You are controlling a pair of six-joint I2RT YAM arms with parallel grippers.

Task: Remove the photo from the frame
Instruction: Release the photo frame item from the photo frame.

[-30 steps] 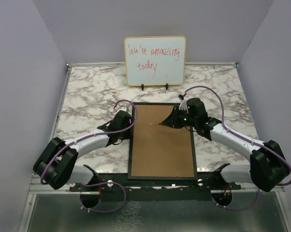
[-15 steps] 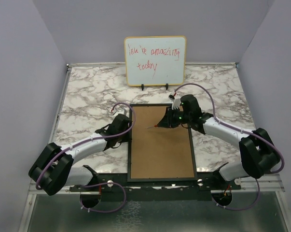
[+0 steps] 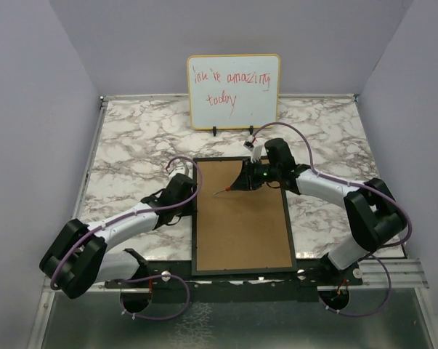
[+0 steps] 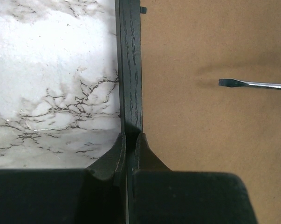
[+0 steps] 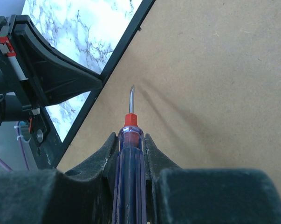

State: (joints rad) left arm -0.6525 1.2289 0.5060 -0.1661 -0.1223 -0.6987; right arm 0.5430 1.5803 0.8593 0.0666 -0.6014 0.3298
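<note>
Plain lilac-grey walls (image 3: 30, 109) close in the left, far and right sides of the bench (image 3: 131, 145), whose top is white marble pattern veined in grey and brown, with a metal rail (image 3: 393, 270) along the near edge. The frame (image 3: 195, 240) lies flat at the middle of the near half, back up, its brown panel (image 3: 240, 225) bare inside the thin black border. A whiteboard (image 3: 233, 91) with red handwriting stands upright on small black feet well in from the far edge, just beyond the frame. Both arms reach in from the near corners. The left end effector (image 4: 129, 142) is clenched, its tips right at the frame's left rail; whether they press on it I cannot tell. The right end effector (image 5: 130, 140) grasps a screwdriver (image 5: 127, 154) by its clear blue handle, the flat tip over the panel's far part, pointing toward the left rail.
</note>
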